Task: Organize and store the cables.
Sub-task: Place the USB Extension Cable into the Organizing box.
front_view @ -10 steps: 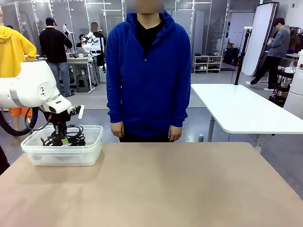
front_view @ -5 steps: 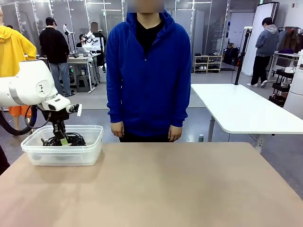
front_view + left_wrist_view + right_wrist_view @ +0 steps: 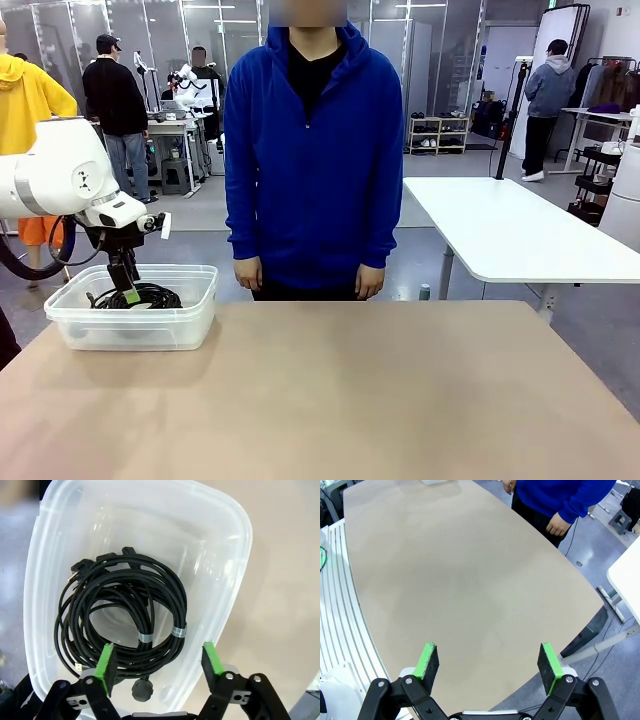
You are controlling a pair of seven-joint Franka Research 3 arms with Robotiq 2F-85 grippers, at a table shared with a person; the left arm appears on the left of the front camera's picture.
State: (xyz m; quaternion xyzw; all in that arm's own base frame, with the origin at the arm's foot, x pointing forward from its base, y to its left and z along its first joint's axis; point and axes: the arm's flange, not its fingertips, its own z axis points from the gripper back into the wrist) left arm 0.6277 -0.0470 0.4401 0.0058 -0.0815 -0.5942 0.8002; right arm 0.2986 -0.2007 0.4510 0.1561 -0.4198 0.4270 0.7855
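Black cables [image 3: 122, 615] lie coiled together on the floor of a clear plastic bin [image 3: 230, 600], several loops overlapping, two of them bound with grey ties and a round plug resting at the near edge of the pile. The bin stands at the left end of the tan table [image 3: 350, 390], on the robot's left side. Directly above the coils hangs the left gripper [image 3: 157, 660], its jaws spread wide with nothing between the green pads, which stand clear of the cords. The right gripper [image 3: 490, 662] hovers over bare tabletop, jaws likewise wide and holding nothing. A person in a blue hooded top [image 3: 312, 150] stands at the far edge of the table, arms down, hands apart from the bin.
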